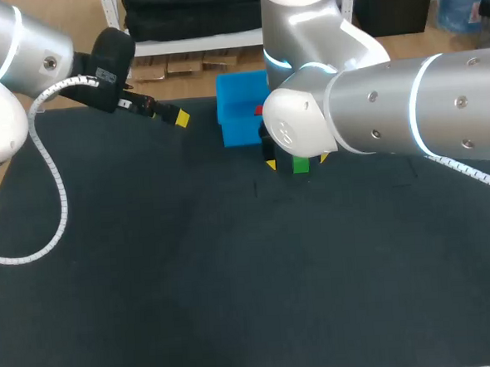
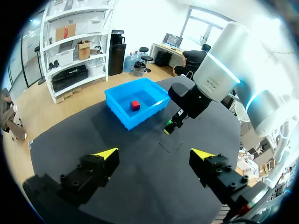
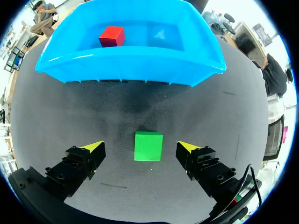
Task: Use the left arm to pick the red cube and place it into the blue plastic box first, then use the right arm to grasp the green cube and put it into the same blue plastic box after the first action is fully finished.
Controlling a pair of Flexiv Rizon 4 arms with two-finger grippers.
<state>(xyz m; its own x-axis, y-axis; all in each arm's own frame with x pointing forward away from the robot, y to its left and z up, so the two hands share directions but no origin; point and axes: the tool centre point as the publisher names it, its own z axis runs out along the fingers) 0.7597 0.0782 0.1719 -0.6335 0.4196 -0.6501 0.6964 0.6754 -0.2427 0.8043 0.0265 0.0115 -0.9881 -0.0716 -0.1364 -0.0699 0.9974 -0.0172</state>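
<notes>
Tool [image 3: 140, 146] on my right arm spread wide, small green cube [image 3: 148, 145] dead between its tips, just right of head-view centre, not gripped yet.

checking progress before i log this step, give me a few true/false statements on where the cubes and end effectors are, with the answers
1. The red cube lies inside the blue box. True.
2. The green cube is in the blue box as well. False: it sits on the table, in front of the box.
3. The right end effector is shut on the green cube. False: it is open. The cube lies between its fingers with a gap on each side.
4. The left end effector is open and holds nothing. True.
5. The left end effector is above the blue box. False: it is off to the side, with bare table between it and the box.
</notes>
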